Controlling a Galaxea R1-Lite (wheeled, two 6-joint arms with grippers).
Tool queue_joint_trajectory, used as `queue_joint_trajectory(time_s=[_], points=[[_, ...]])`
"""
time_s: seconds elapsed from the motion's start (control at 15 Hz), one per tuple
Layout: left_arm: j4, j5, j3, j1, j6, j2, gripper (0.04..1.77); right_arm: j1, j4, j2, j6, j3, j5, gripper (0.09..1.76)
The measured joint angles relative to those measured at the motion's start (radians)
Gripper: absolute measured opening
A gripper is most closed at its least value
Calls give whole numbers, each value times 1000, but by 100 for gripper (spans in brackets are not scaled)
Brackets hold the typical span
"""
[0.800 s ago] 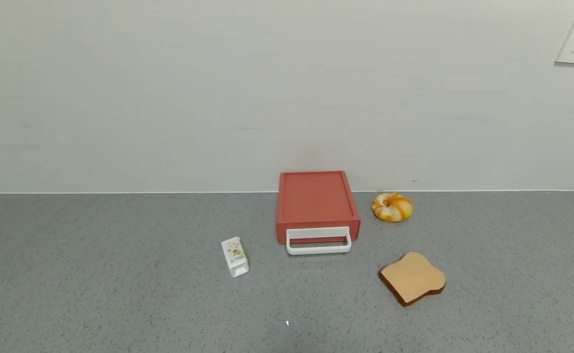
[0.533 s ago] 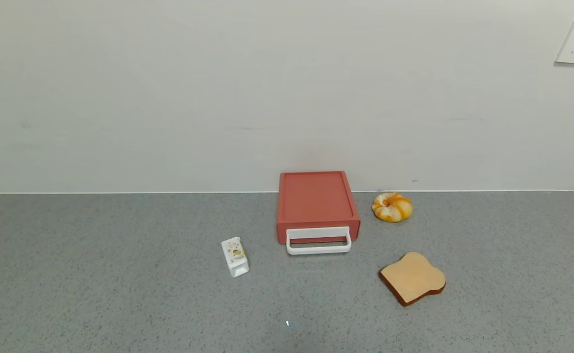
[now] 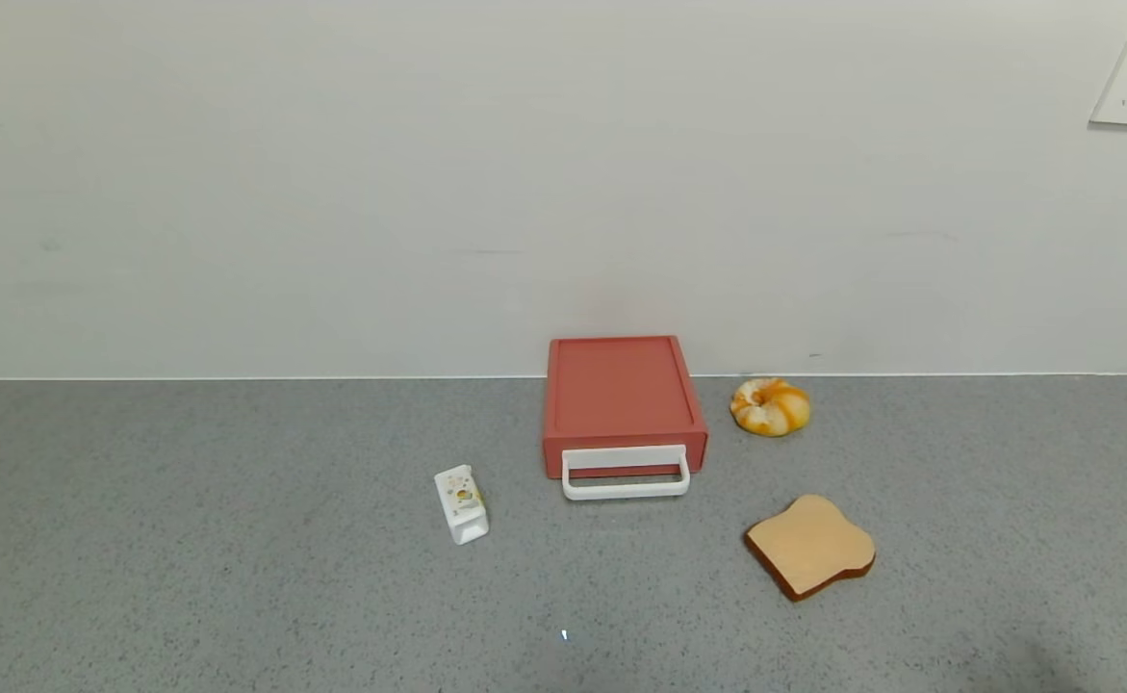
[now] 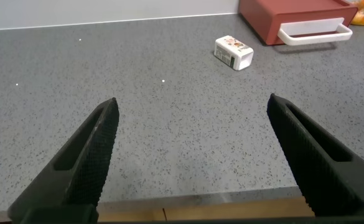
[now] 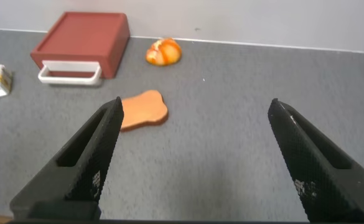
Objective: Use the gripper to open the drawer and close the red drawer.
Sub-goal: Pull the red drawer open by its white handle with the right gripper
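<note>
While both my arms hang back at the near desk [image 3: 188,577] edge, jaws spread wide and empty, the drawer [image 3: 623,397] sits shut against the wall at twelve o'clock, handle [image 3: 626,474] crosswise facing me; the right gripper [image 5: 194,155] looks nearer than the left gripper [image 4: 197,155].

Bare counter fronts the drawer [image 3: 624,404]; carton [image 3: 461,503] and toast [image 3: 810,545] flank the approach.

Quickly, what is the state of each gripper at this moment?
Left gripper: open, holding nothing, over the grey counter.
Right gripper: open, holding nothing, apart from the drawer.
</note>
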Motion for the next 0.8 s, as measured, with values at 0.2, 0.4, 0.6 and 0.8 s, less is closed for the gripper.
queue_joint_trajectory(time_s=[0.2,0.4,0.6,0.8], points=[[1,0,0,0,2,0,172,1,-18,216,1,-157,68,171],[7,-1,0,0,4,0,172,8,-24,413,1,-271,122,171],[2,-1,-1,0,2,0,172,40,-27,593,2,-377,137,171],[2,-1,0,0,2,0,172,116,-23,741,4,-488,138,171]])
